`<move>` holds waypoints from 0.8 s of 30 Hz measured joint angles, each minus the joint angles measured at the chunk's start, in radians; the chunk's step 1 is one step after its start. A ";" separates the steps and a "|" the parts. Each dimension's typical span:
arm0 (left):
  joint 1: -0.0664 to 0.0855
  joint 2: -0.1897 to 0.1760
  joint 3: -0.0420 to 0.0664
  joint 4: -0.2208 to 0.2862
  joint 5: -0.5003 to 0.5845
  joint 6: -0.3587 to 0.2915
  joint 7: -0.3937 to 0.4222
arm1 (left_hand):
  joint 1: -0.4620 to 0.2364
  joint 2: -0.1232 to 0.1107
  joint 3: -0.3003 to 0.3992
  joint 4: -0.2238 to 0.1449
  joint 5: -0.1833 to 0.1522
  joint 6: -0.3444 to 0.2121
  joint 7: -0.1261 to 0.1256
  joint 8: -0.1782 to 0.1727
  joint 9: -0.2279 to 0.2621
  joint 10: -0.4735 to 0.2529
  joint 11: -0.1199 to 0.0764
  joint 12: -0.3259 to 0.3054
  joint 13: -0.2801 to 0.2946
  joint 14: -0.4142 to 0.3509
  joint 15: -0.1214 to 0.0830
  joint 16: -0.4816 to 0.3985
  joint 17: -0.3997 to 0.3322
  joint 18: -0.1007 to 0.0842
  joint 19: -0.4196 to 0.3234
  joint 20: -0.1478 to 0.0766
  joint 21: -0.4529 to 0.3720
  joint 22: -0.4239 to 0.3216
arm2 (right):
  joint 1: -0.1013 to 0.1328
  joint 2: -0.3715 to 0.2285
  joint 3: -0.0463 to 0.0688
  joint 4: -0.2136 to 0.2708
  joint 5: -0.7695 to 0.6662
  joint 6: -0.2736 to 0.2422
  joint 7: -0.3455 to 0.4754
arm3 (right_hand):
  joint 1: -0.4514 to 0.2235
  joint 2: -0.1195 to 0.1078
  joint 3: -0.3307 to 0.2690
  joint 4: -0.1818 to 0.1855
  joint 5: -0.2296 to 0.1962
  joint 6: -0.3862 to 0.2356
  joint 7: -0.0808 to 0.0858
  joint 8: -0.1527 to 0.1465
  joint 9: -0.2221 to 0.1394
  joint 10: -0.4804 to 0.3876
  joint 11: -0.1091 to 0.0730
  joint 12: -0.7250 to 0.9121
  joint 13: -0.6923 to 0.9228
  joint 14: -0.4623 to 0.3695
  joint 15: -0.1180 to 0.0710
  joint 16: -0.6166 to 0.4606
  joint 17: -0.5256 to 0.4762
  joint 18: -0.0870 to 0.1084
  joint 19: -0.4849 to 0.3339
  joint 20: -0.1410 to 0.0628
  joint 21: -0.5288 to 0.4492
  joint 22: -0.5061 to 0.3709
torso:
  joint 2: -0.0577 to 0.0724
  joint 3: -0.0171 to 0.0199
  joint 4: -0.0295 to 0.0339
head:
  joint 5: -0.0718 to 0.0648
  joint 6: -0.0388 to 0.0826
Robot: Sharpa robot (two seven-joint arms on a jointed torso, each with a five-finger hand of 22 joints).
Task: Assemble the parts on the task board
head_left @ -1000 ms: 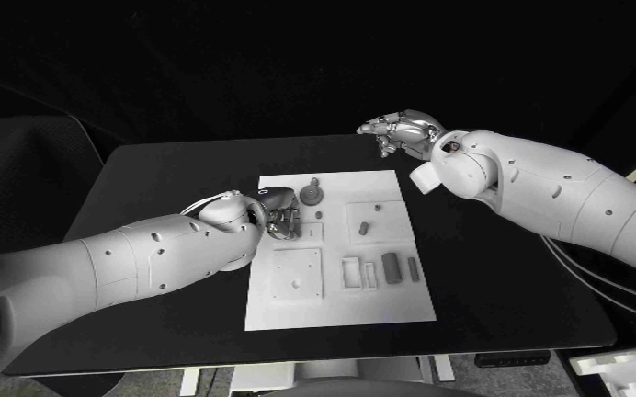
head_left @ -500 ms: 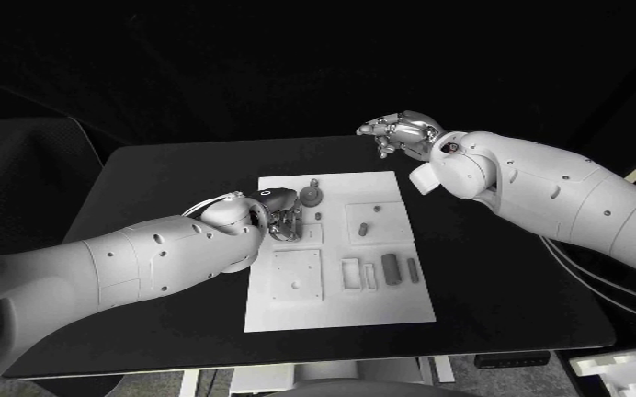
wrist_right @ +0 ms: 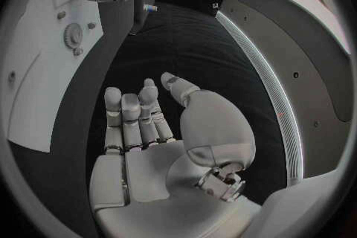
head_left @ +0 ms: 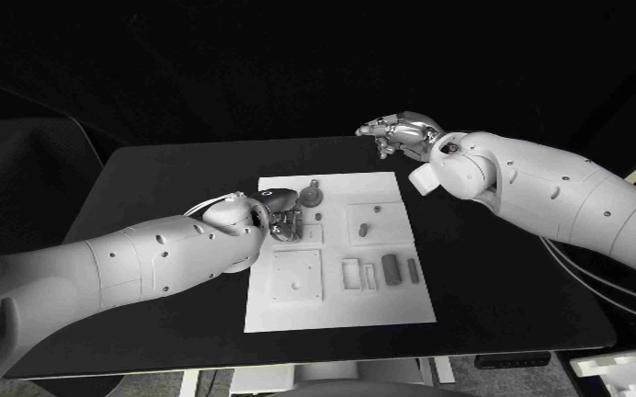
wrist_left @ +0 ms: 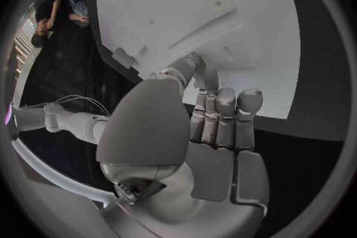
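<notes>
Black table [head_left: 159, 176], white task board [head_left: 338, 310] unlabelled; left robot hand [head_left: 278, 215] curled over board, grip unclear; right robot hand [head_left: 398, 132] curled empty

The left arm reaches in from the near left, its left hand [head_left: 275, 214] with fingers curled downward. The right arm comes from the right, its right hand [head_left: 399, 131] raised at the far side, fingers loosely curled, holding nothing.
</notes>
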 measured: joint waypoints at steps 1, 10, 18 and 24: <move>0.000 0.000 0.000 -0.001 -0.001 0.000 -0.001 | 0.000 0.000 0.000 0.000 0.000 0.000 0.000 0.000 0.000 0.000 0.000 0.000 0.000 0.000 0.000 0.000 0.000 0.000 0.000 0.000 0.000 0.000 | 0.000 0.000 0.000 0.000 0.000 0.000 0.000 | 0.000 0.000 0.000 0.000 0.000 0.000 0.000 0.000 0.000 0.000 0.000 0.000 0.000 0.000 0.000 0.000 0.000 0.000 0.000 0.000 0.000 0.000 | 0.000 0.0000 0.0000 | 0.000 0.000; 0.000 0.003 0.000 -0.008 -0.010 0.006 -0.010 | -0.004 -0.001 -0.001 -0.001 0.000 -0.002 0.002 -0.003 0.000 0.000 0.000 0.000 0.000 0.000 0.000 0.000 0.000 0.000 0.000 0.000 0.000 0.000 | 0.000 0.000 0.000 0.000 0.000 0.000 0.000 | 0.000 0.000 0.000 0.000 0.000 0.000 0.000 0.000 0.000 0.000 0.000 0.004 0.000 0.000 0.000 0.000 0.001 0.000 0.000 0.000 0.000 0.000 | 0.000 -0.0003 0.0000 | 0.001 -0.001; 0.000 0.003 0.001 -0.011 -0.014 0.012 -0.013 | -0.003 0.000 -0.001 -0.001 0.000 0.001 -0.001 -0.004 0.001 0.000 0.000 0.000 0.000 0.000 0.000 0.000 0.000 0.000 0.000 0.000 0.000 0.000 | 0.000 0.001 0.000 0.001 0.000 0.000 -0.001 | 0.000 0.000 0.000 0.000 0.000 0.000 0.000 0.000 0.000 0.000 0.000 0.004 0.000 0.000 0.000 0.000 0.001 0.000 0.000 0.000 0.000 0.000 | 0.000 -0.0006 0.0003 | 0.002 -0.002; 0.001 0.003 0.001 -0.012 -0.015 0.013 -0.015 | -0.001 0.002 -0.001 -0.001 -0.001 0.001 -0.001 0.000 0.001 0.000 0.000 0.000 -0.001 0.000 0.000 0.000 0.000 0.000 0.000 0.000 0.000 0.000 | 0.000 0.001 0.000 0.001 0.000 0.000 -0.002 | 0.000 0.000 0.000 0.000 0.000 0.000 0.000 0.000 0.000 0.000 0.000 0.004 0.000 0.000 0.000 0.000 0.001 0.000 0.000 0.000 0.000 0.000 | 0.000 -0.0004 0.0006 | 0.002 -0.001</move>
